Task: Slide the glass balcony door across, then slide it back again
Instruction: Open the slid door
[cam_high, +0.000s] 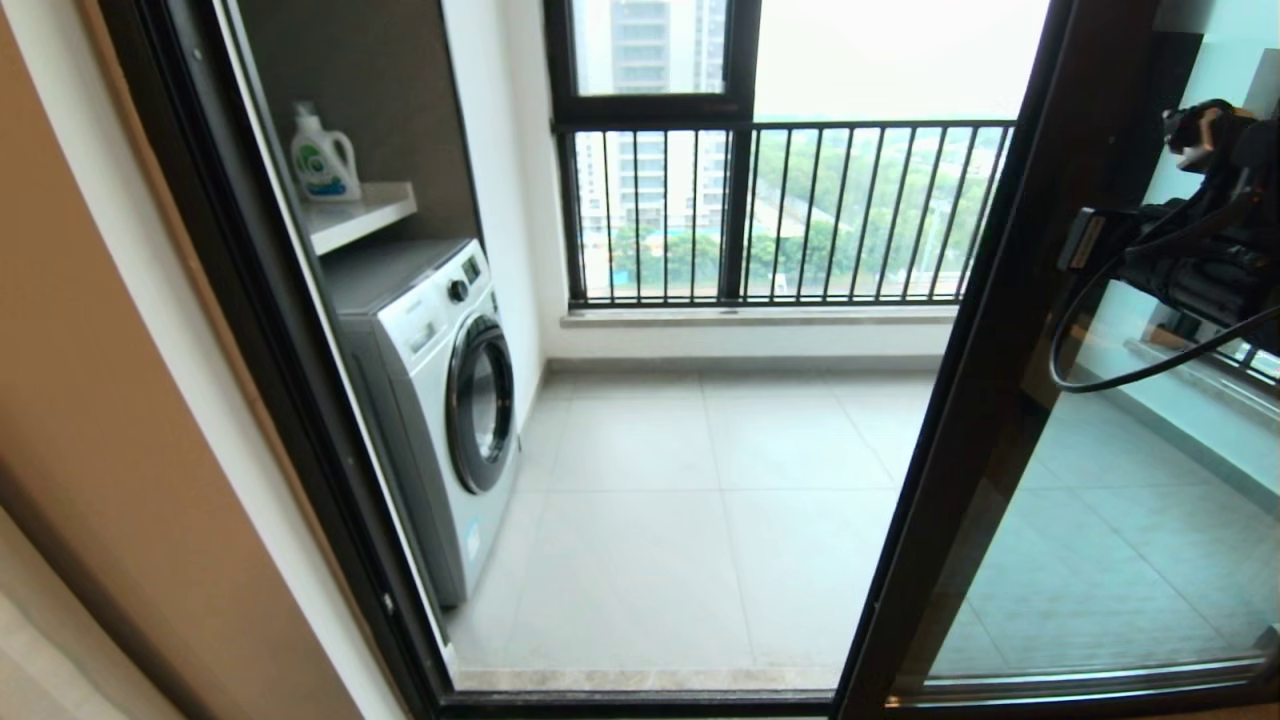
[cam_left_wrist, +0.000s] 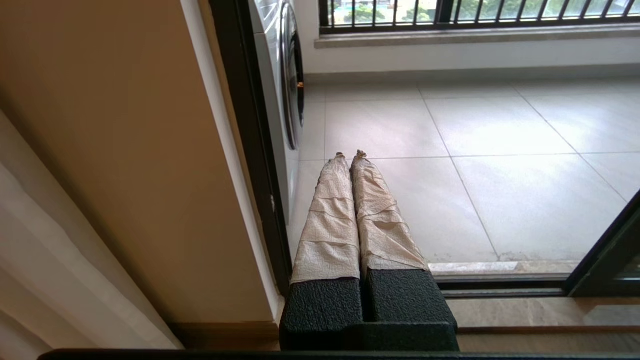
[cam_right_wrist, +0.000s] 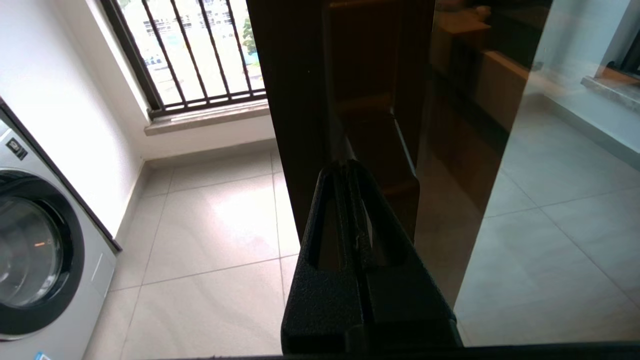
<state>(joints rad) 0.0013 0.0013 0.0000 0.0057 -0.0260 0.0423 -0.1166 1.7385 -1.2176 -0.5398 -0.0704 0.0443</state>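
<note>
Glass balcony door (cam_right_wrist: 320, 100) frame, right tool (cam_right_wrist: 350, 167) close

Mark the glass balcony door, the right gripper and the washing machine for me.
glass balcony door (cam_high: 985, 330), head view, dark frame upright.
right gripper (cam_right_wrist: 350, 167), right wrist view, closed fingertips at the door frame.
washing machine (cam_high: 425, 325), head view, white front panel.
</note>
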